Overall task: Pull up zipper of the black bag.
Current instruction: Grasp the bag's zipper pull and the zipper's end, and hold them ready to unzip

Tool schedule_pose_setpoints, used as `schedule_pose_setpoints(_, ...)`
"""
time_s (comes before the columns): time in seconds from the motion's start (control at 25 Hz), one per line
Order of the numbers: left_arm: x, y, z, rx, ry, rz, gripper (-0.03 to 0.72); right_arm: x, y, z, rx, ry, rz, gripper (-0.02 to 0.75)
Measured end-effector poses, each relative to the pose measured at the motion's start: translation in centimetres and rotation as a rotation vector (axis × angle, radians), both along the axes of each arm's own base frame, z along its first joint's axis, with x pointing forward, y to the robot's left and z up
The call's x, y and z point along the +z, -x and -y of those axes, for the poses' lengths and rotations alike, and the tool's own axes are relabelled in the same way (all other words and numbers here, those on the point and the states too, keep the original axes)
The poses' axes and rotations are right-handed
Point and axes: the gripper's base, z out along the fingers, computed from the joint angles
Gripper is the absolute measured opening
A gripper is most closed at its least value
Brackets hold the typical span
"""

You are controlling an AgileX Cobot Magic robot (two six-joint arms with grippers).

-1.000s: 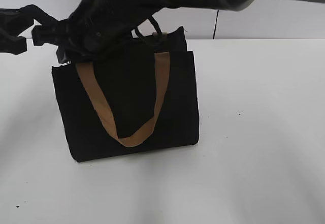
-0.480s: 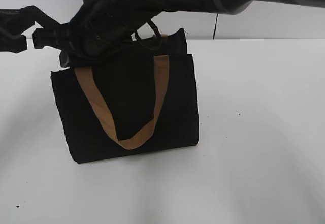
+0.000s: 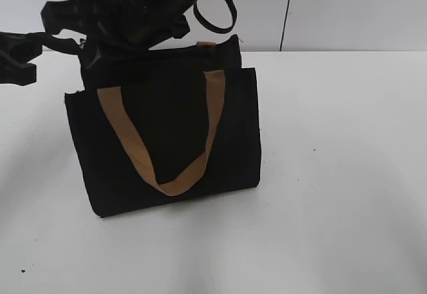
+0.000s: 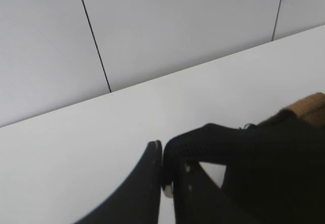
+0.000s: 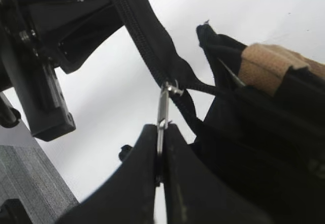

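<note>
The black bag (image 3: pixel 167 141) stands on the white table with a tan strap (image 3: pixel 133 147) hanging down its front. My left gripper (image 4: pixel 163 155) is shut on a strip of black fabric (image 4: pixel 213 142) at the bag's top end; in the exterior view it reaches in from the far left (image 3: pixel 63 42). My right gripper (image 5: pixel 160 132) is shut on the silvery pull tab (image 5: pixel 163 107) of the zipper (image 5: pixel 147 41), which runs taut up to the left. The right arm (image 3: pixel 147 1) reaches across above the bag's top left corner and hides the zipper there.
The white table (image 3: pixel 333 174) stretches to the right and front of the bag. A white wall with a thin black seam (image 3: pixel 288 14) stands behind. A black cable loop (image 3: pixel 217 11) hangs off the right arm above the bag's back edge.
The right arm has risen and its gripper has just shut on the pull tab, and its cable loop has lifted off the bag's top. The left gripper has kept its hold.
</note>
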Motion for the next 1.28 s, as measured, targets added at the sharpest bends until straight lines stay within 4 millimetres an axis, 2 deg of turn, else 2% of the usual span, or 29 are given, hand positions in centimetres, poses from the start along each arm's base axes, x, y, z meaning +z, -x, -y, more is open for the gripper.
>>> schedule_pose_setpoints(0.36, 0.2, 0.5, -0.9, 0.115, 0.019, -0.072, 0.034, -1.4, -2.3, 1.9, -0.043, 0.02, -0.045, -0.013)
schedule_pose_setpoints(0.56, 0.5, 0.8, -1.1, 0.138, 0.02, -0.08, 0.035, -2.1, -2.3, 1.5, 0.007, -0.035, -0.105, -0.013)
schedule_pose_setpoints(0.84, 0.1, 0.9, -1.5, 0.17, -0.004, -0.129, 0.035, -2.3, -2.6, 1.9, 0.037, 0.018, -0.049, -0.013)
schedule_pose_setpoints(1.28, 0.0, 0.9, -1.5, 0.171, -0.005, -0.131, 0.035, -2.4, -4.2, 4.5, -0.004, 0.127, -0.007, -0.013)
